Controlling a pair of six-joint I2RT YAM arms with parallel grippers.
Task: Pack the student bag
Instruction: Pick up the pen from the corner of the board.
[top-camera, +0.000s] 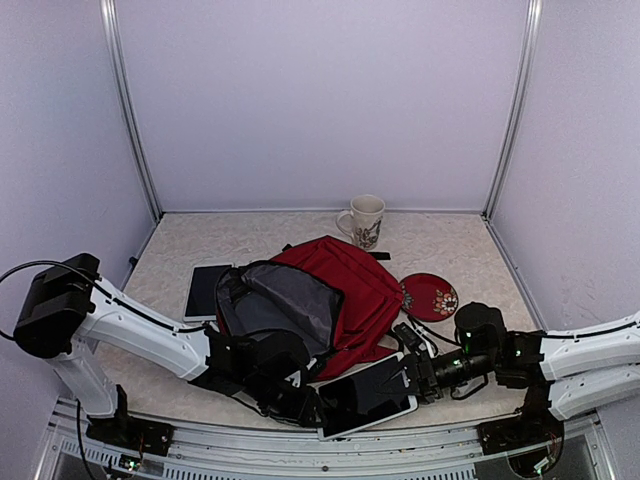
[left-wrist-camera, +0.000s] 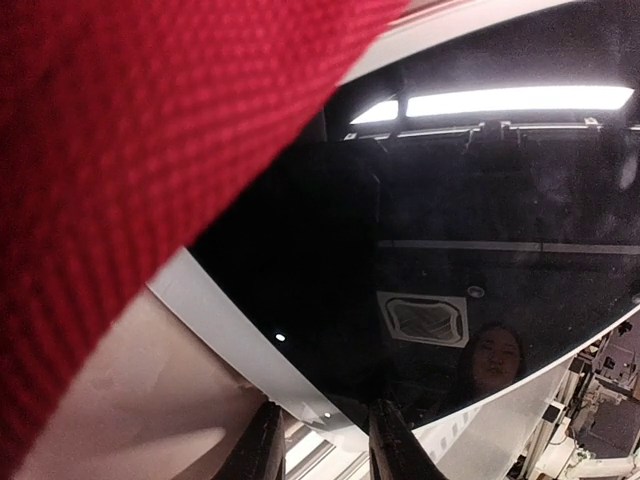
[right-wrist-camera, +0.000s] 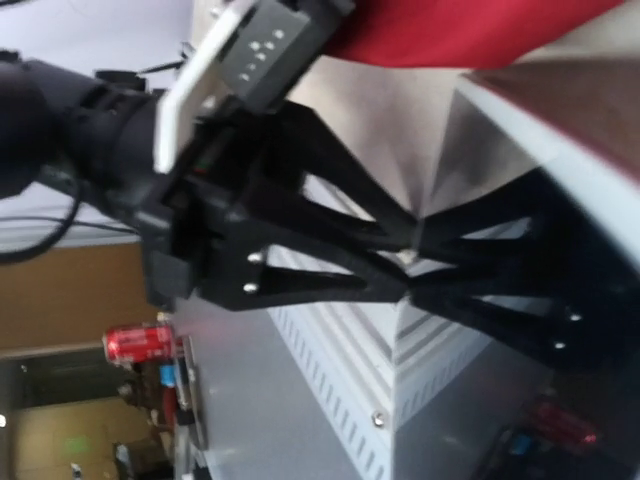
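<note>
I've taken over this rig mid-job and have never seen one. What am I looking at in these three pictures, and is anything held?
Two robot arms are bolted at the near edge of the table. One picture looks down from above behind them; the other two come from a camera on each wrist. On it lie the open student bag, a mug, a round patterned disc and a second tablet. The front tablet sits between the arms. The left fingers are slightly open at its edge, its dark screen filling the left wrist view. The right fingers are at its opposite edge; whether they grip it is unclear.
</note>
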